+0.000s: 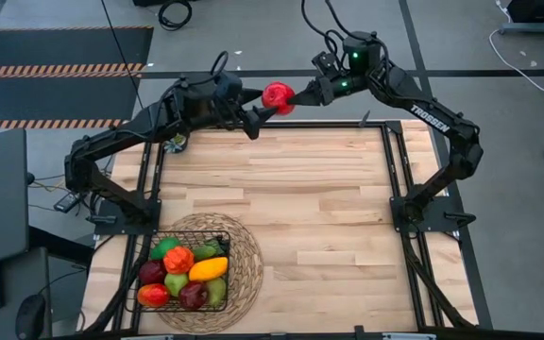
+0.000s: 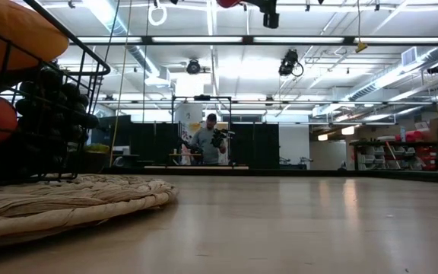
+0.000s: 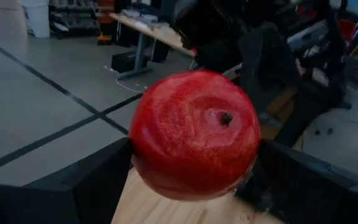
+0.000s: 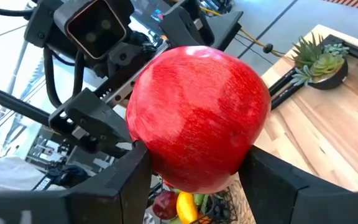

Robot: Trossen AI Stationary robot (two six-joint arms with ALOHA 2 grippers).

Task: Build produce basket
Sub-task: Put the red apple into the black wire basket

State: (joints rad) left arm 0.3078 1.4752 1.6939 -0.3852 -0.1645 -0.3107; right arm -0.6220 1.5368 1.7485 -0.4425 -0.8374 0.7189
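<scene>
I have both arms raised and stretched toward each other above the far edge of the table (image 1: 281, 189), their wrists nearly meeting at the middle. My right pincer (image 1: 289, 97) reaches in from the right side, its fingers (image 4: 126, 186) closed around a red apple (image 1: 277, 96) held up in the air. My left pincer (image 1: 264, 111) comes in from the left with its fingers (image 3: 98, 186) spread wide on either side of the same apple, one finger on each flank, not clamped.
</scene>
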